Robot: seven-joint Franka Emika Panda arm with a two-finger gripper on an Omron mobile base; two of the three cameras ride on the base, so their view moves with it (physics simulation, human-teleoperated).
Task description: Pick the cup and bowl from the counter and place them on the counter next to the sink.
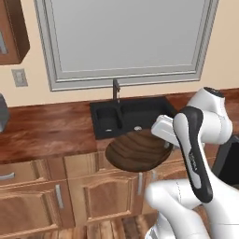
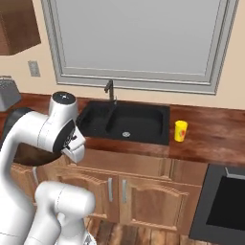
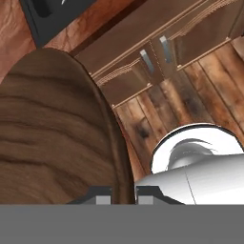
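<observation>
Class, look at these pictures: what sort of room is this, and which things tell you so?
A kitchen, computer-rendered. A black double-basin sink with a faucet sits in a wooden counter over cabinets, below a window.

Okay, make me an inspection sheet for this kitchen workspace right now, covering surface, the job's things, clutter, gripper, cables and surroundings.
Surface: reddish-brown counter around a black sink.
Job's things: brown bowl held in the air, over the counter's front edge in front of the sink; yellow cup upright on the counter beside the sink.
Clutter: grey object on the counter's far end, cut off.
Gripper: gripper shut on the bowl's rim.
Cables: nothing seen.
Surroundings: window, faucet, wall outlet, cabinets, wood floor.
</observation>
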